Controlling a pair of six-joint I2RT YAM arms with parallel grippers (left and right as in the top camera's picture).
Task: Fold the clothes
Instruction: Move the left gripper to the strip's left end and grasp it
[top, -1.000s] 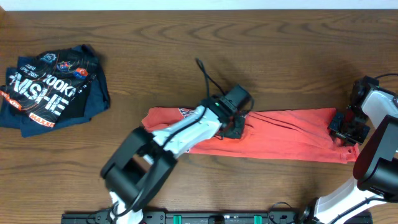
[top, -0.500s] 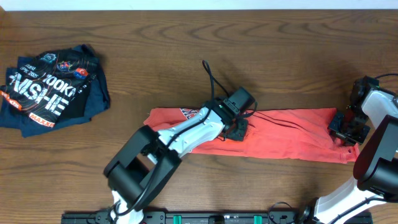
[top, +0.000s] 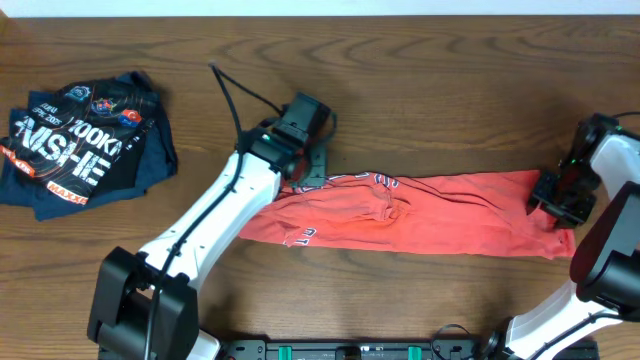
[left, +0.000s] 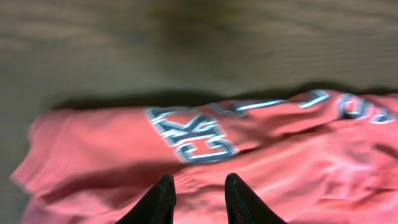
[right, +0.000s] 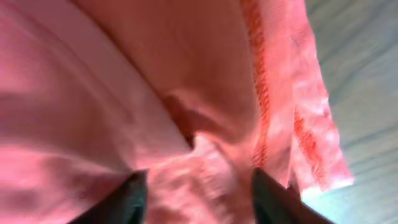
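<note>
Left claw (top: 308, 168) swung from the T-shirt (top: 440, 215) middle to its upper-left edge, fingers slightly apart. Right claw (top: 558, 195) opens over the right end. Coral cloth bunched long, lettered side partly showing.

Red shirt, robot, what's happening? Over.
Left gripper open over lettered print. Right gripper at T-shirt right end, opening. T-shirt in long strip. Nothing in the way.

Blurred lettering (left: 199, 140) on T-shirt (left: 93, 162)
</note>
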